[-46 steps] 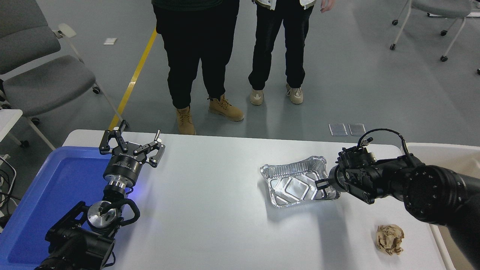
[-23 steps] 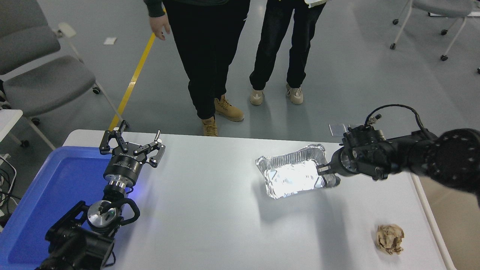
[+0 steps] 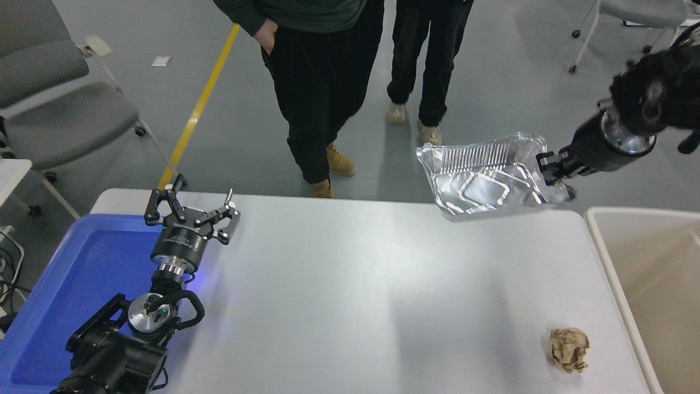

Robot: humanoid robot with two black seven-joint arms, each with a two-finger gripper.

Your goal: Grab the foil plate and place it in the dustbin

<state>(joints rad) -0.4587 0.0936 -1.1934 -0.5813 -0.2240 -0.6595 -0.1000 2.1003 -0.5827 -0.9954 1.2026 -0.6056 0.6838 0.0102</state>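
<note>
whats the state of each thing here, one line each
foil plate: lifted clear of the table, tilted, held by its right rim
right gripper: shut on the foil plate
left gripper: open, parked over the blue tray
dustbin: open-topped
paper ball: crumpled, on the table

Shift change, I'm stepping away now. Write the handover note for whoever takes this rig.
Right gripper: shut on the foil plate, pinching its right rim; the plate is lifted clear of the table, tilted, near the far right corner.
Left gripper: open, parked at the lower left beside the blue tray.
Dustbin: at the table's right edge, right of and nearer than the plate.
Done: plate picked up.
Left: carry it over the dustbin and release.
Crumpled paper ball lies untouched near the front right.
</note>
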